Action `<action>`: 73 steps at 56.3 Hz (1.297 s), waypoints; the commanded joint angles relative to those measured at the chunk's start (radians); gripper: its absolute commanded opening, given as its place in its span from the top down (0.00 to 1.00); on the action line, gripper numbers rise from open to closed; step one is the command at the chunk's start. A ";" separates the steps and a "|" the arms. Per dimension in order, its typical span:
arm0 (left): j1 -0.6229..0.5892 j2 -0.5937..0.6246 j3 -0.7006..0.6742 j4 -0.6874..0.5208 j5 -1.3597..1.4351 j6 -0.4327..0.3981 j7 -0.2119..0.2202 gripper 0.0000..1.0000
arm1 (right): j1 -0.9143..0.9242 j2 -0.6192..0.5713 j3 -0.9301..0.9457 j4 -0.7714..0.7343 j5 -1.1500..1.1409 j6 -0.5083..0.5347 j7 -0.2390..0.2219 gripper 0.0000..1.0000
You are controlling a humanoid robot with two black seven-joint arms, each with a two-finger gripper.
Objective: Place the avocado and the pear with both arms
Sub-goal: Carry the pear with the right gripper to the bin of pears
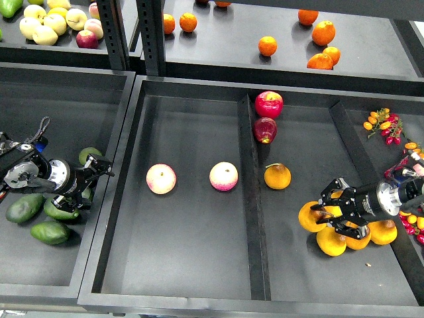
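My black left hand [99,173] reaches into the left bin, its prongs spread wide above a heap of smooth green avocados [50,232]; the dark green avocado [88,155] sits just beyond its tips. At the near right, my right hand [334,209] hangs open over clustered orange-yellow pears [311,216]. One roundish pear [277,176] lies apart, farther left.

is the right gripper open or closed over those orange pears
Open. The right gripper has its black prongs spread apart above the cluster of pears, one prong over the nearest pear; whether it touches the fruit, cannot tell.
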 commanded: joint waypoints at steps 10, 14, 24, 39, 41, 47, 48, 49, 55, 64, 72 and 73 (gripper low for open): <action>0.001 0.001 0.000 0.000 0.000 0.000 0.000 0.01 | -0.059 0.096 0.009 -0.089 -0.005 0.000 0.000 0.84; 0.002 0.001 0.000 0.000 0.000 0.000 0.000 0.01 | -0.068 0.107 0.009 -0.104 -0.007 0.000 0.000 0.81; 0.004 0.001 0.000 0.000 0.000 0.000 0.000 0.01 | -0.082 0.110 0.009 -0.112 -0.019 0.000 0.000 0.79; 0.002 0.001 0.000 -0.006 0.000 0.000 0.000 0.01 | -0.096 0.127 0.014 -0.115 -0.054 0.000 0.000 0.49; 0.002 0.001 0.000 -0.005 0.000 0.000 0.000 0.01 | -0.096 0.128 0.020 -0.115 -0.069 0.000 0.000 0.40; 0.002 0.002 0.000 -0.005 -0.002 0.000 0.000 0.01 | -0.091 0.127 0.040 -0.116 -0.121 0.000 0.000 0.09; 0.002 0.002 0.000 -0.003 0.000 0.000 0.000 0.01 | -0.090 0.127 0.046 -0.118 -0.132 0.000 0.000 0.05; 0.002 0.002 -0.001 -0.003 0.000 0.000 0.000 0.01 | -0.088 0.125 0.051 -0.119 -0.138 0.000 0.000 0.03; 0.002 0.001 -0.029 0.003 -0.002 0.000 0.000 0.01 | -0.079 0.107 0.104 -0.112 -0.145 0.000 0.000 0.01; -0.004 0.001 -0.099 0.023 -0.066 0.000 0.000 0.01 | -0.077 0.079 0.178 -0.104 -0.134 0.000 0.000 0.01; -0.024 0.004 -0.103 0.055 -0.179 0.000 0.000 0.01 | -0.077 0.052 0.233 -0.090 -0.112 0.000 0.000 0.01; -0.024 0.005 -0.101 0.058 -0.187 0.000 0.000 0.01 | -0.077 0.049 0.236 -0.090 -0.112 0.000 0.000 0.01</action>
